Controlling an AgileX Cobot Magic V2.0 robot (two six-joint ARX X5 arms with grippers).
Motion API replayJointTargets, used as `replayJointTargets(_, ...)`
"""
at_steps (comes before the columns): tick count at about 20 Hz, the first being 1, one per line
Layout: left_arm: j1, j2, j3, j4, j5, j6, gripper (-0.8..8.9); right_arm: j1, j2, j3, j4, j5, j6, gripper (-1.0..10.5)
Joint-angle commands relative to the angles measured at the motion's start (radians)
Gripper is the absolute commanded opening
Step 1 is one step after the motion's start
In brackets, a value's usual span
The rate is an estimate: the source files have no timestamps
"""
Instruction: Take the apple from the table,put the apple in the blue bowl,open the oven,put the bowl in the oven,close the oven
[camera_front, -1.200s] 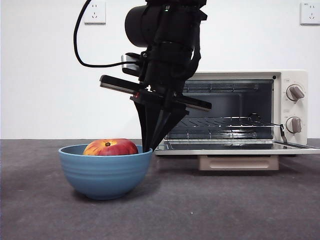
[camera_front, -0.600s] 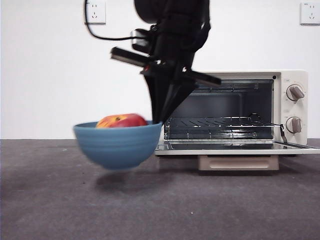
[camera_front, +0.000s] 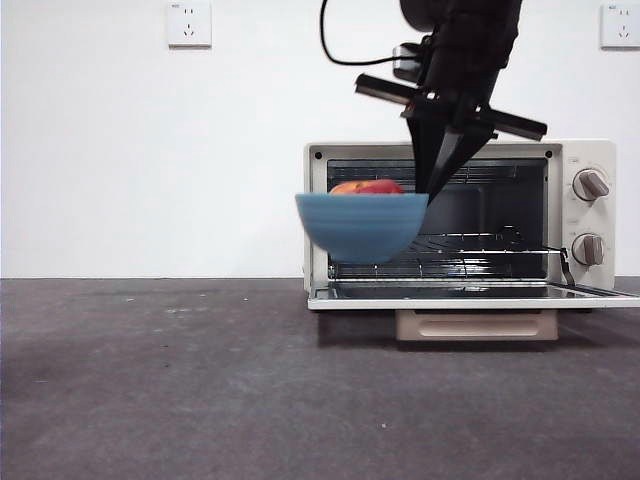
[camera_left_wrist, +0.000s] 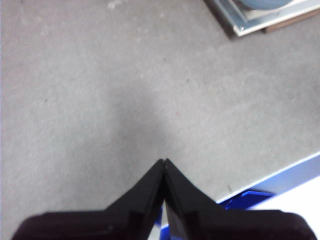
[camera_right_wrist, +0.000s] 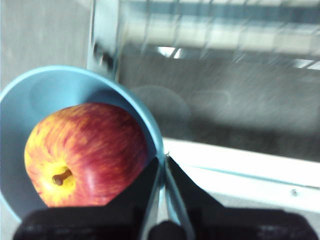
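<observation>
The right claw (camera_front: 432, 190) has the blue bowl (camera_front: 361, 226) pinched by its rim, jaws clamped tight with one inside the wall and one outside. The bowl hangs in the air, clear of the surface (camera_front: 200, 400), right in front of the oven (camera_front: 580, 215) mouth at about the height of the wire rack (camera_front: 480, 243). The apple (camera_front: 366, 187) rides inside, only its red and orange top peeking over the rim from the front.

From the right wrist the apple (camera_right_wrist: 85, 152) fills most of the blue bowl (camera_right_wrist: 30, 100), stem dimple up, resting against the wall next to the gripped rim. Beyond it the open oven (camera_right_wrist: 225, 75) cavity is smeared by blur, so how far the bowl has crossed the threshold is hard to call; it looks to be at the near left corner of the opening.

The oven door (camera_front: 470, 297) lies folded down flat, its tan handle (camera_front: 476, 325) hanging below the front edge. Two grey knobs (camera_front: 590, 185) sit on the right panel.

The left claw (camera_left_wrist: 164, 162) waits over bare surface (camera_left_wrist: 100, 100) near its front edge, jaws pressed together on nothing, with a corner of the oven door (camera_left_wrist: 240, 20) just in sight.
</observation>
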Motion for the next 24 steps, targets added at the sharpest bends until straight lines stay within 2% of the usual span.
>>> replayJointTargets(1, 0.003, -0.003, -0.006, 0.025, -0.001, -0.003, -0.06, -0.039, -0.012, 0.049, -0.012, -0.010, 0.028, -0.1)
replayJointTargets(10, 0.003, -0.002, -0.006, 0.030, 0.053, 0.017, -0.06, -0.200, -0.006, 0.110, -0.027, -0.021, 0.070, -0.1)
replayJointTargets(14, 0.003, -0.003, -0.006, 0.029, 0.054, 0.037, -0.06, -0.253, -0.006, 0.110, -0.014, -0.018, 0.114, -0.1)
replayJointTargets(21, 0.003, -0.003, -0.006, 0.030, 0.071, 0.054, -0.06, -0.300, 0.038, 0.110, -0.006, -0.003, 0.192, -0.1)
replayJointTargets(24, 0.003, -0.003, -0.006, 0.030, 0.079, 0.053, -0.06, -0.305, 0.079, 0.110, 0.014, -0.001, 0.202, -0.1)
